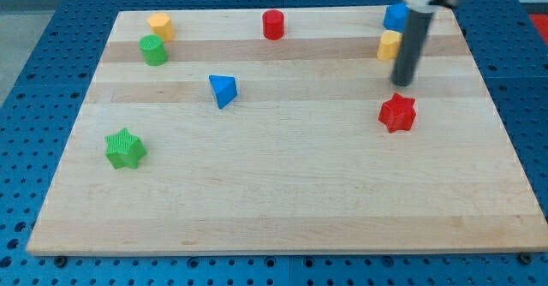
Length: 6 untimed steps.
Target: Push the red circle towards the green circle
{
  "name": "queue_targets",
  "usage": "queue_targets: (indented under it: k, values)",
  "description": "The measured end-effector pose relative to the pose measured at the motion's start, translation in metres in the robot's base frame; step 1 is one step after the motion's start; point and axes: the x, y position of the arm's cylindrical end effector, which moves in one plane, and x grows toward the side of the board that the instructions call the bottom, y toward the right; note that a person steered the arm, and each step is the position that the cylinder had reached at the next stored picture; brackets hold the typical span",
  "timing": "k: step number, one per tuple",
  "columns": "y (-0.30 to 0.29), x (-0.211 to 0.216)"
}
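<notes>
The red circle [273, 24] stands near the view's top centre of the wooden board. The green circle [154, 50] stands at the top left, just below a yellow block [160, 25]. My tip [402, 83] is at the right side of the board, far to the right of the red circle. It is just above the red star [397, 112] and just below and right of a yellow block [390, 44]. It touches no block.
A blue block [395, 16] sits at the top right, partly behind the rod. A blue triangle [223, 90] lies left of centre. A green star [125, 148] lies at the lower left. The board [282, 200] rests on a blue pegboard.
</notes>
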Motion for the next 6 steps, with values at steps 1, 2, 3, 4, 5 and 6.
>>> queue_targets:
  k: [1,2,3,4,5,6]
  values:
    - [0.016,0.0]
    - [0.016,-0.014]
    - [0.016,-0.033]
    - [0.016,-0.036]
    - [0.016,-0.049]
    - [0.016,-0.062]
